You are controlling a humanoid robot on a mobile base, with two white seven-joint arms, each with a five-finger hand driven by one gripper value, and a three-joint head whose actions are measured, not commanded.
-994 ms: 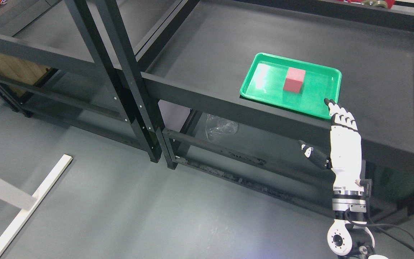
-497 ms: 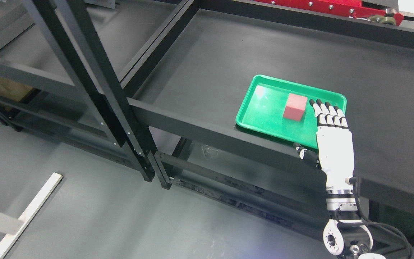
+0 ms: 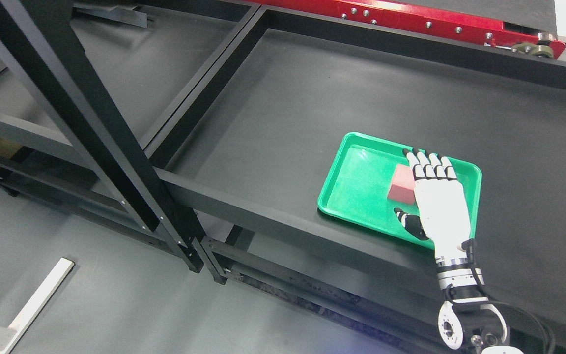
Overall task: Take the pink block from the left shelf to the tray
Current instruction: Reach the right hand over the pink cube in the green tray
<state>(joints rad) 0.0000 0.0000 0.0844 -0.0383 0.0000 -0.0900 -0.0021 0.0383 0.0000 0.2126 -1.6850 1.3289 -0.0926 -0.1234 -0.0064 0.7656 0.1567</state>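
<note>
The right arm rises from the bottom edge at the right of the head view, its round silver-and-white wrist joint lowest, with a black cable looping out beside it. Above that joint sits a ringed metal cuff, and then the white back of the right hand (image 3: 435, 196), which faces the camera. The hand is held flat and points up and away from the robot. Its four fingers (image 3: 430, 164) lie straight and close together, white segments ending in black tips. The thumb (image 3: 410, 222), mostly black, sticks out to the left from the palm's lower part. The hand grasps nothing.
</note>
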